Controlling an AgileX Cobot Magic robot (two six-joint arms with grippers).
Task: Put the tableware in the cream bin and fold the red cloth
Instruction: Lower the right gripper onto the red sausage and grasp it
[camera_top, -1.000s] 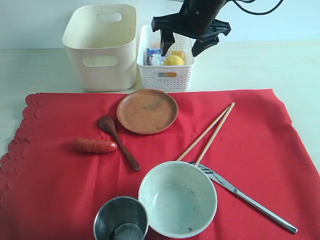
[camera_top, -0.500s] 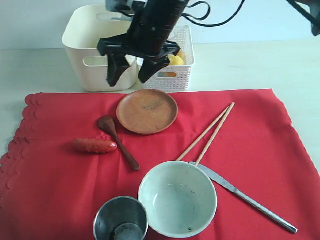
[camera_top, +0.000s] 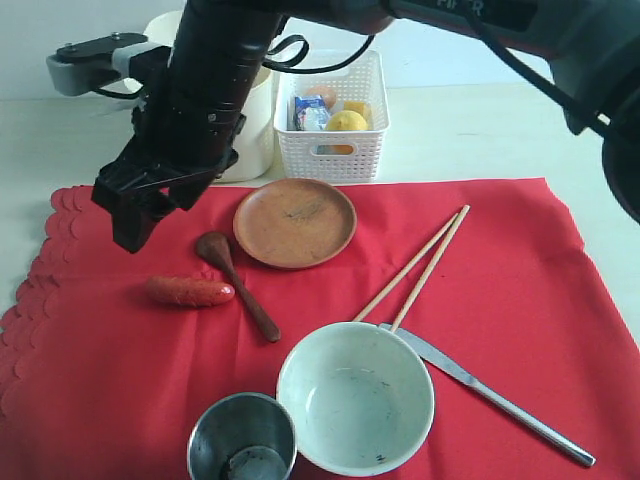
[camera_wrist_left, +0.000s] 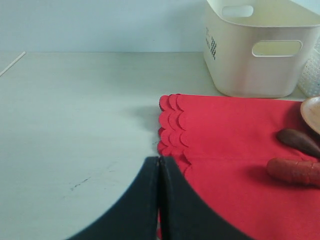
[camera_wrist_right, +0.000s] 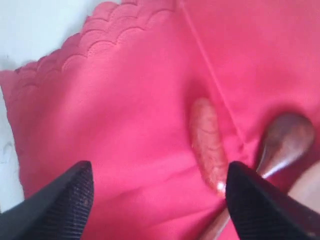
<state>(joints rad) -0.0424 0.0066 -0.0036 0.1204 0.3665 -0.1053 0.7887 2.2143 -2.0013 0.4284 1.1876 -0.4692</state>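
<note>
The red cloth (camera_top: 500, 300) lies flat and carries the tableware: brown plate (camera_top: 295, 222), wooden spoon (camera_top: 238, 283), chopsticks (camera_top: 412, 265), knife (camera_top: 490, 395), pale green bowl (camera_top: 355, 398) and steel cup (camera_top: 242, 440). My right arm reaches across to the left. Its gripper (camera_top: 160, 215) hangs open and empty above the cloth, over the sausage (camera_wrist_right: 207, 147) and beside the spoon bowl (camera_wrist_right: 282, 142). That arm mostly hides the cream bin (camera_wrist_left: 260, 65) in the exterior view. My left gripper (camera_wrist_left: 159, 161) is shut on nothing, held above table height and facing the cloth's scalloped edge (camera_wrist_left: 170, 125).
A red sausage (camera_top: 190, 291) lies on the cloth left of the spoon. A white perforated basket (camera_top: 335, 150) with a lemon and other food stands behind the plate, right of the bin. Bare table (camera_wrist_left: 75, 110) stretches beyond the scalloped edge.
My right arm has swung from above the white basket leftward, past the bin, to over the cloth's left part near the sausage. Its jaws stayed open. Nothing on the cloth moved.
</note>
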